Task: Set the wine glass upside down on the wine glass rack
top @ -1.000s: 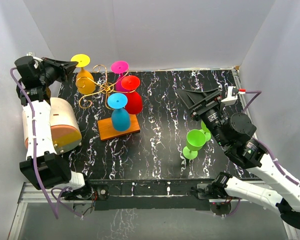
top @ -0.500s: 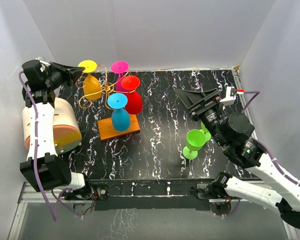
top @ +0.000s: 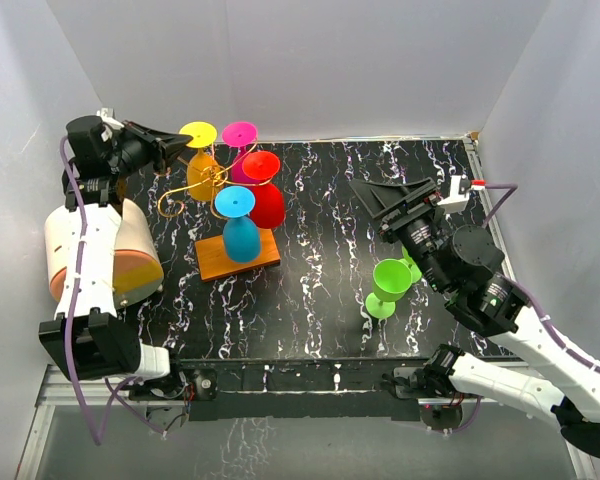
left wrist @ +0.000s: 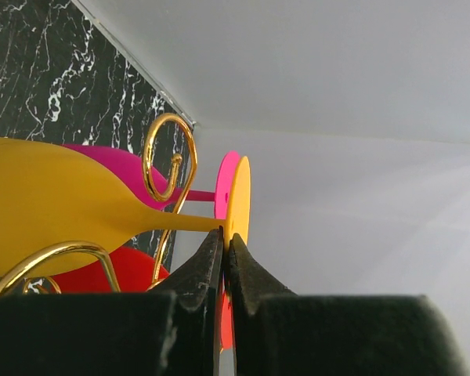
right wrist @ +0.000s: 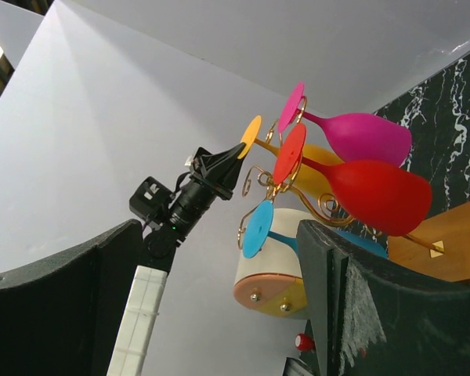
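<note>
L gripper (left wrist: 225, 235) pinched shut on foot of yellow wine glass (left wrist: 55, 211), bowl-down in wine glass rack (top: 212, 178) loops, far left. R gripper (top: 392, 192) wide open, empty, near green glass (top: 391, 280), right.

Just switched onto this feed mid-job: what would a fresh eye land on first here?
Brightly coloured glasses crowd the gold wine glass rack at the far left of the table: pink glass, red glass and blue glass hang upside down, and the left gripper, shut on the foot of the yellow wine glass, holds it at the wire loops. On the right, a green glass stands upright near the open right gripper.
</note>
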Motion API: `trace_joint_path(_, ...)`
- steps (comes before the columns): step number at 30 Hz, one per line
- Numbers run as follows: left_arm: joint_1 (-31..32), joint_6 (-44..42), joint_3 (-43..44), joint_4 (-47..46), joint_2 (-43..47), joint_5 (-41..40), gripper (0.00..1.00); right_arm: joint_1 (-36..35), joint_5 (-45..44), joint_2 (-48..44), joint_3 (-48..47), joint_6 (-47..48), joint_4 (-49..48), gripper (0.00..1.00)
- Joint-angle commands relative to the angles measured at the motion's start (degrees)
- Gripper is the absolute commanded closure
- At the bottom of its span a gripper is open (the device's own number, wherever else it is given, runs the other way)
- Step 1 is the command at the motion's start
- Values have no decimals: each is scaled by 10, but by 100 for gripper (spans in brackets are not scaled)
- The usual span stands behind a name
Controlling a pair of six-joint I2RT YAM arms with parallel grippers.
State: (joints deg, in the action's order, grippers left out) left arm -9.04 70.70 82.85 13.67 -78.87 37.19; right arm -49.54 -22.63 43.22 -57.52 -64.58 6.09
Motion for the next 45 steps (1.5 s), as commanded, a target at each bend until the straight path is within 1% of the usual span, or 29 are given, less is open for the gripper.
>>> trace_joint_path(1,13,5,24,-21,-5,17,100,-2,-14,-1,3,-1,-15,22)
trace_joint_path(4,17,9,24,-33,-11,12,100,-2,-14,3,1,2,-17,22)
trace_joint_path(11,17,5,58,-35,-53,17,100,-2,-17,5,-1,6,-16,22)
trace_joint_path(14,17,5,63,-43,-55,4,100,-2,-23,2,-1,7,-15,22)
trace_joint_path(25,17,-16,95,-16,-80,-20,100,-2,-29,-7,4,8,-11,22)
trace_joint_path(28,17,-26,94,-6,-75,-28,100,-2,-31,-9,4,8,-8,22)
trace_joint_path(34,17,-95,100,55,-46,-99,100,-2,-30,-10,6,8,-6,22)
trace_joint_path(41,17,-96,87,63,-41,-84,100,-2,-22,-4,5,7,-10,22)
trace_joint_path(45,17,-105,90,74,-39,-89,99,-2,-23,-5,6,6,-9,22)
